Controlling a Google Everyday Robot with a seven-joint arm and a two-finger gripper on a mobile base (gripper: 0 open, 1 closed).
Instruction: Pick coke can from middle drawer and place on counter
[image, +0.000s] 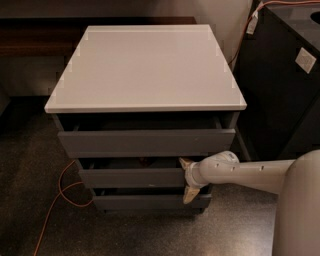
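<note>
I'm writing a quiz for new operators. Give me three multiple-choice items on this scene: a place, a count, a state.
1. Where at the cabinet is the pincer? A. On its top. B. At the middle drawer's right end. C. Underneath it.
2. How many drawers does the cabinet hold? A. Three. B. One. C. Five.
3. The middle drawer is: A. taken out entirely. B. pulled fully out. C. pulled out slightly.
Answers: B, it sits at that drawer's front, below the counter; A, three fronts are stacked; C, a narrow dark gap shows above its front.
</note>
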